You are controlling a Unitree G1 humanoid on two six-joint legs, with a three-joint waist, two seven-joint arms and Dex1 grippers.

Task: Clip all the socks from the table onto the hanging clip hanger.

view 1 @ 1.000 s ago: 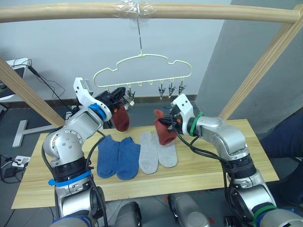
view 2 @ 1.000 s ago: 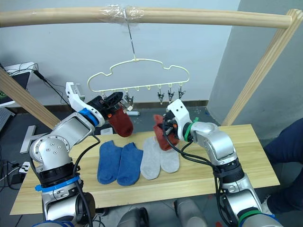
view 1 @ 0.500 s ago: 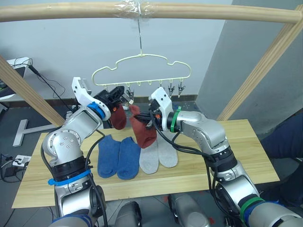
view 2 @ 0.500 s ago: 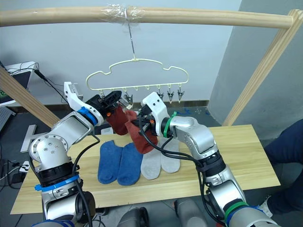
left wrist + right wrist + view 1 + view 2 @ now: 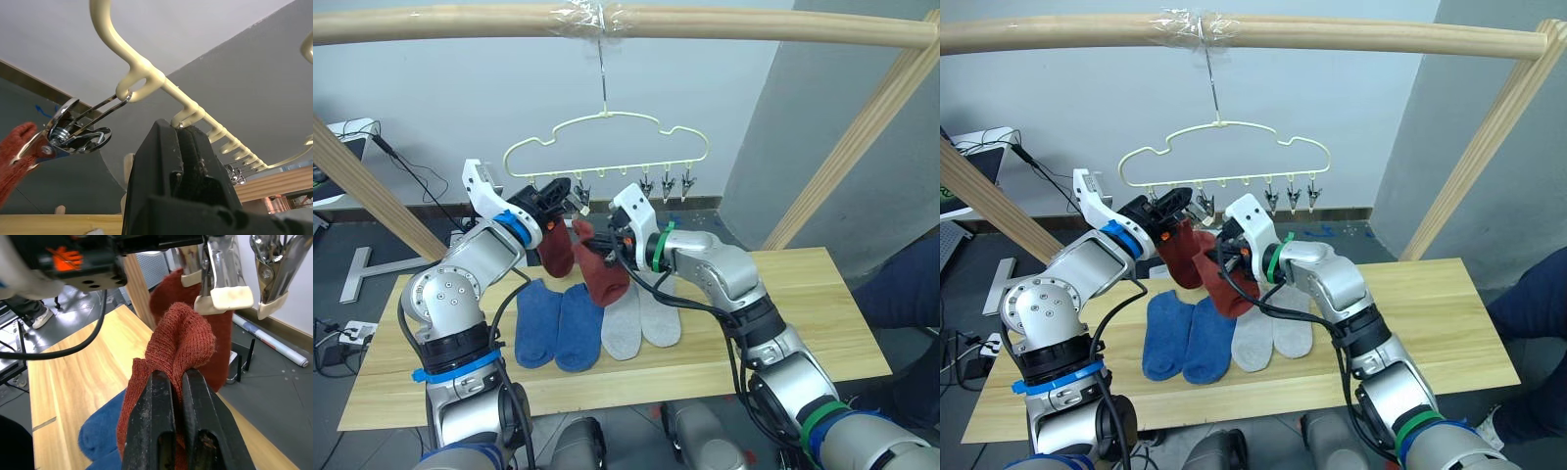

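Overhead, the head views lay out the whole scene: the clip hanger [image 5: 607,145] hangs from a wooden pole [image 5: 626,22], and on the table [image 5: 773,343] lie two blue socks [image 5: 558,325] and two grey socks [image 5: 639,318] side by side. The right gripper [image 5: 1224,257] holds a rust sock [image 5: 600,266] just below the clips, its fingers pinched tight on the fabric. A second rust sock [image 5: 556,251] hangs at its 9 o'clock, beside the left gripper [image 5: 563,199].

Only the right wrist view shows how near the held sock's bunched edge sits to a clip [image 5: 222,281], just at its 1 o'clock. The left wrist view alone shows that gripper's fingers pressed together under the hanger's loops, with one clip [image 5: 73,134] biting red knit. No writing is readable.
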